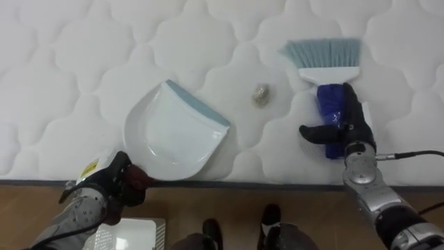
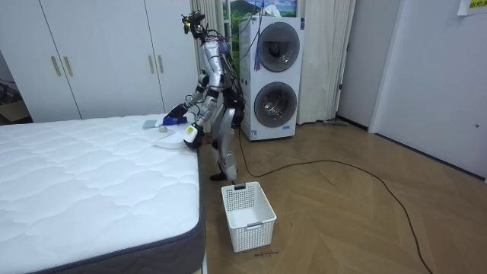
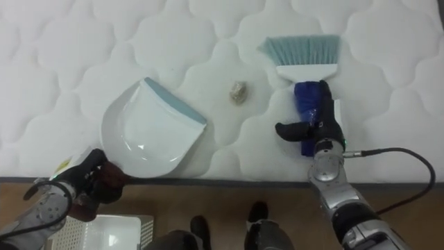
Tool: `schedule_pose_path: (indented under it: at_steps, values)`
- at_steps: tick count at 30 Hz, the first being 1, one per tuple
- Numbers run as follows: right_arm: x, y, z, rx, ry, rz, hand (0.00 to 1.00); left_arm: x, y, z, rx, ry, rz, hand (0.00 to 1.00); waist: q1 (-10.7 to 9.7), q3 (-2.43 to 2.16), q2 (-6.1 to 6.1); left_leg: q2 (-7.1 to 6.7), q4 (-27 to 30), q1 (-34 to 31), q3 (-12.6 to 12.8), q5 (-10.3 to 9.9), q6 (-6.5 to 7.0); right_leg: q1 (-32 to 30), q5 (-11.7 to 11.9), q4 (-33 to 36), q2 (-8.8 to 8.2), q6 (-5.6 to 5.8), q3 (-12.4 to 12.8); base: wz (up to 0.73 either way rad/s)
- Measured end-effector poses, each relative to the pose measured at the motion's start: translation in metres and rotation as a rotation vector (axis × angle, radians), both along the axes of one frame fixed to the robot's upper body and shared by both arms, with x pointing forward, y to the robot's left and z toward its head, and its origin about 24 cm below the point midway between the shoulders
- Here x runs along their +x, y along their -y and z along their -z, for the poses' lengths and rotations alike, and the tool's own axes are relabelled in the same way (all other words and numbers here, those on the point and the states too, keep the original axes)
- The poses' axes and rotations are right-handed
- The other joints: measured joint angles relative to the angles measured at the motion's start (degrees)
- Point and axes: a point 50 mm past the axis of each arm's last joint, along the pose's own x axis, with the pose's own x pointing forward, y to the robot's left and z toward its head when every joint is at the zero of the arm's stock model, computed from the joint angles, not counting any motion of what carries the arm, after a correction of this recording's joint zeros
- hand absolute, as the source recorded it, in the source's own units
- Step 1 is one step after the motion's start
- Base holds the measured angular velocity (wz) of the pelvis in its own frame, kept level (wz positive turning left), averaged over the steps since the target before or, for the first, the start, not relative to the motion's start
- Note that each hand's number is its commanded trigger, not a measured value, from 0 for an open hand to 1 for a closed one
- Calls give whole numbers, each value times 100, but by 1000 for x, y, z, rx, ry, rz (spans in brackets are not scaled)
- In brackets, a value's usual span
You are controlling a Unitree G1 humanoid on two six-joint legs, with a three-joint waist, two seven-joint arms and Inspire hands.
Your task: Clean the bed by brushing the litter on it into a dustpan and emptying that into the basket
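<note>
On the white quilted mattress [image 1: 62, 76] lies a small crumpled scrap [image 1: 261, 95]. Left of it rests a white dustpan [image 1: 173, 132] with a teal lip, its mouth towards the scrap. My left hand [image 1: 114, 184] is curled round its dark handle at the bed's edge. Right of the scrap lies a brush [image 1: 326, 59] with pale blue bristles and a blue handle. My right hand [image 1: 347, 128] lies on that handle, fingers straight along it and thumb stretched out to the left. In the room view I stand bent over the bed's side, by the dustpan [image 2: 169, 141].
A white slatted basket [image 1: 128, 236] stands on the wooden floor by my feet, also seen as the basket [image 2: 247, 215] near the bed's corner. Stacked washing machines [image 2: 275, 76] and white wardrobes [image 2: 99, 57] stand behind me.
</note>
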Motion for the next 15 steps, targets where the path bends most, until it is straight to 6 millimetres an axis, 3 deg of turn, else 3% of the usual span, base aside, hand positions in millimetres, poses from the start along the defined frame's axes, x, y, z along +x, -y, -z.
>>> schedule_pose_path:
  at_steps: [6,8,9,15]
  values:
    - [-3,7,5,-25,-44,1,0,-2,2,3,5,-14,16,100,22,2,6,-7,25,-56,-65,0,-1,-2,-1,0,-14,-1,-70,5]
    - [-4,8,5,-42,-50,-5,85,-2,3,2,5,-11,17,100,22,2,6,-5,25,-80,-70,0,-1,-11,-1,-5,-22,-1,-92,5]
    - [-4,9,6,-49,-52,-6,97,-2,3,2,5,-11,17,100,22,2,7,-6,24,-87,-70,0,0,-15,-1,-5,-26,-1,-98,3]
    - [-5,22,0,-82,-38,35,100,-2,3,2,14,-17,14,100,25,0,23,-6,20,-104,-70,0,0,-14,-2,-9,-47,0,-149,2]
